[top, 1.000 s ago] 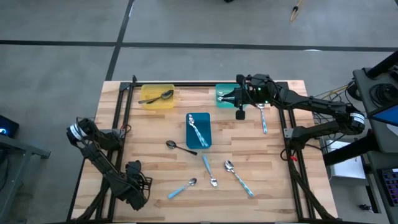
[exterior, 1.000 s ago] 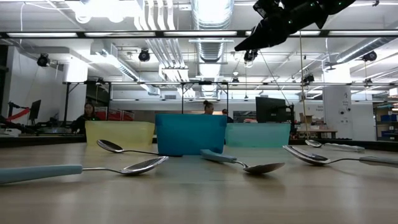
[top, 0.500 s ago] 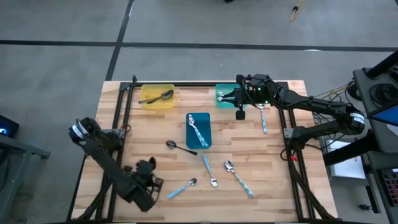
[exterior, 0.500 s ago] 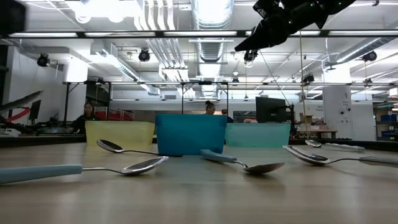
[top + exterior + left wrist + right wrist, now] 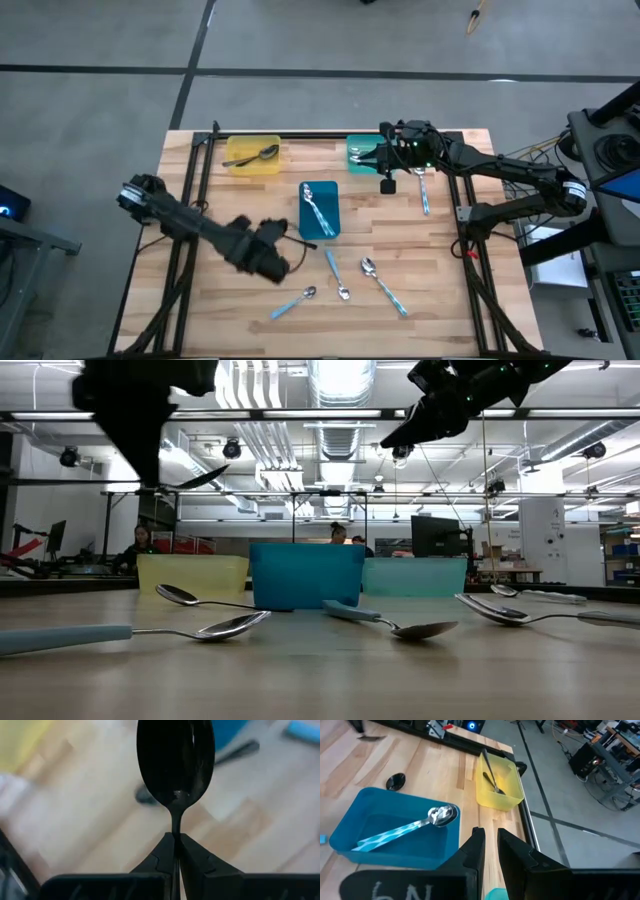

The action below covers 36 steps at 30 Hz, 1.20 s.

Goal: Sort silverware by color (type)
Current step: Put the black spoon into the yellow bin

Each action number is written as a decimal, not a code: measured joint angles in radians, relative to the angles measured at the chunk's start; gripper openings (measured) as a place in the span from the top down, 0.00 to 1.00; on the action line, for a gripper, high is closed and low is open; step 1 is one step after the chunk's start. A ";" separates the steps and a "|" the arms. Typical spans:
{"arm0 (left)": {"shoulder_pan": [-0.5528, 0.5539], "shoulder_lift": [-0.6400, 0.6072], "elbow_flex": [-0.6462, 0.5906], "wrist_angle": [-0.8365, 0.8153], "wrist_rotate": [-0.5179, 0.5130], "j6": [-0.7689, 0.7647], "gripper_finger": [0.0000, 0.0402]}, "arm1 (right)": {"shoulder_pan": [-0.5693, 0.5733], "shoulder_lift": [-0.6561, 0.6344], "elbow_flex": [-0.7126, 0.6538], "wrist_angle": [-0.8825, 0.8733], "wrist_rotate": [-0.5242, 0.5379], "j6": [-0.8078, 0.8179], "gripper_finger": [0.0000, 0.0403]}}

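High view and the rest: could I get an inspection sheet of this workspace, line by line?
Surface: wooden table, framed by black rails.
Job's things: yellow tray holds two dark spoons; blue tray two blue-handled spoons; teal tray a silver spoon. Four loose blue-handled spoons and one loose black spoon lie on the wood.
Clutter: nothing seen.
Grippers: left gripper pinches a held black spoon above the table; right gripper hangs over the teal tray.
Cables: wires near the right arm, off the table.
Surroundings: workshop with people seated behind.
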 joint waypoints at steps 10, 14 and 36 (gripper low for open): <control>0.232 -0.178 -0.034 -0.025 -0.055 0.355 1.00 | 0.000 0.000 0.000 -0.009 0.000 -0.011 0.89; 0.363 -0.243 -0.034 -0.022 -0.063 0.534 1.00 | 0.000 0.000 0.000 -0.009 0.000 -0.011 0.89; 1.102 -0.185 0.002 0.137 0.101 1.475 1.00 | 0.000 0.000 0.000 -0.017 0.000 0.001 0.89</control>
